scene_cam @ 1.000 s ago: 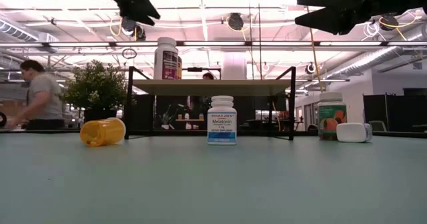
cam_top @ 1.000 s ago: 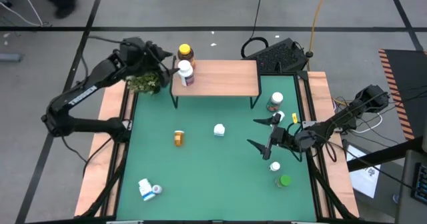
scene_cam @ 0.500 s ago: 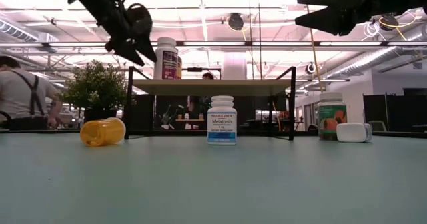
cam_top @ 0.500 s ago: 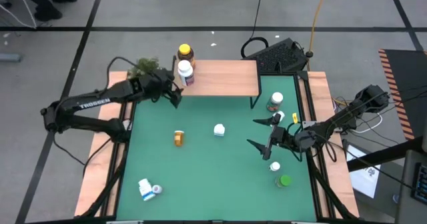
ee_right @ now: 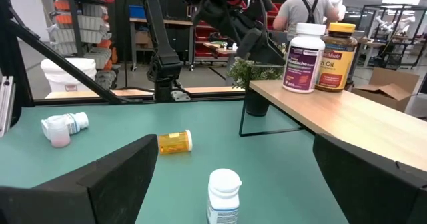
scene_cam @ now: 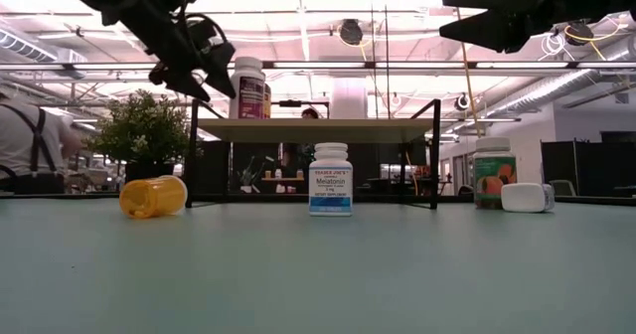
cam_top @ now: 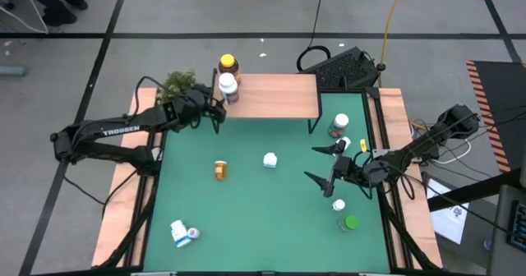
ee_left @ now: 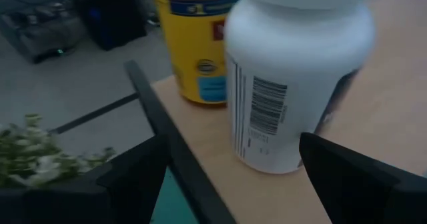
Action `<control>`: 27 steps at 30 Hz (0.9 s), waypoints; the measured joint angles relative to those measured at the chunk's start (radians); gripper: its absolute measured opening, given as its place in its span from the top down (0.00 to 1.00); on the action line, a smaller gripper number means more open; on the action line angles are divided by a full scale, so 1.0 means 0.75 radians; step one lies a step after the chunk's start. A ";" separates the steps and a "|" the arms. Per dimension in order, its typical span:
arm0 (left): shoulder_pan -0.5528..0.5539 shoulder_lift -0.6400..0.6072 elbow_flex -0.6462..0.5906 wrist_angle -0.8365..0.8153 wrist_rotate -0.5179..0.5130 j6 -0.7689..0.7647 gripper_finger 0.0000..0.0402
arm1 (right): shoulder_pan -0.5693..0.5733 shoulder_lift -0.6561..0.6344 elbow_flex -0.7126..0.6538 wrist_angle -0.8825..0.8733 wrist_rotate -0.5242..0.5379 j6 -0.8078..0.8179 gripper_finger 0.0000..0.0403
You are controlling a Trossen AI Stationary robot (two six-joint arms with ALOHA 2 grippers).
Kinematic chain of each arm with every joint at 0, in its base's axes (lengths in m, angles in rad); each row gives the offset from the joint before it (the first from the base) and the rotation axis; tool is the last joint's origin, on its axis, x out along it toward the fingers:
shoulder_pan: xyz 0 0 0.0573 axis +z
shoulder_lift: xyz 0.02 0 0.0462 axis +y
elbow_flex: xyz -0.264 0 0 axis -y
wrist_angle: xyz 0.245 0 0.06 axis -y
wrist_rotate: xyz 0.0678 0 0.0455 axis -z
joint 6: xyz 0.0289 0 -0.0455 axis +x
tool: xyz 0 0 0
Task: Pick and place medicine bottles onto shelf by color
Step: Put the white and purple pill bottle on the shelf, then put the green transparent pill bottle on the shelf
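Note:
On the shelf (cam_top: 275,97), at its left end, stand a white bottle (ee_left: 293,77) with a maroon label (scene_cam: 247,87) and an amber bottle (ee_left: 197,44) with a yellow label. My left gripper (cam_top: 217,112) is open, level with the shelf top just off its left end, and points at the white bottle; its fingers stand apart from it. On the green table, an amber bottle (cam_top: 220,170) lies on its side. A white bottle (cam_top: 270,159) stands upright near the middle. My right gripper (cam_top: 312,163) is open and hovers right of it.
More bottles stand near the right edge (cam_top: 338,126), among them a green-capped one (cam_top: 351,223). Blue-labelled white bottles (cam_top: 181,232) lie near the front left corner. A potted plant (cam_top: 177,85) sits left of the shelf, right beside my left arm. A person (scene_cam: 25,145) shows beyond the table.
My left gripper has come down from high beside the plant. It is now at the shelf's left end, facing the white bottle. The right arm and all bottles have kept still.

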 joint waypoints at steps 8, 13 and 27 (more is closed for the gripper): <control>0.064 0.000 0.000 0.001 -0.014 0.007 0.15 | 0.000 0.000 0.000 -0.001 0.001 -0.002 0.02; 0.060 -0.010 -0.001 -0.003 -0.013 0.010 0.15 | 0.000 0.000 0.000 -0.010 0.001 -0.004 0.02; -0.155 -0.243 0.066 -0.050 0.214 0.027 0.15 | -0.006 -0.083 0.219 -0.715 0.043 0.121 0.02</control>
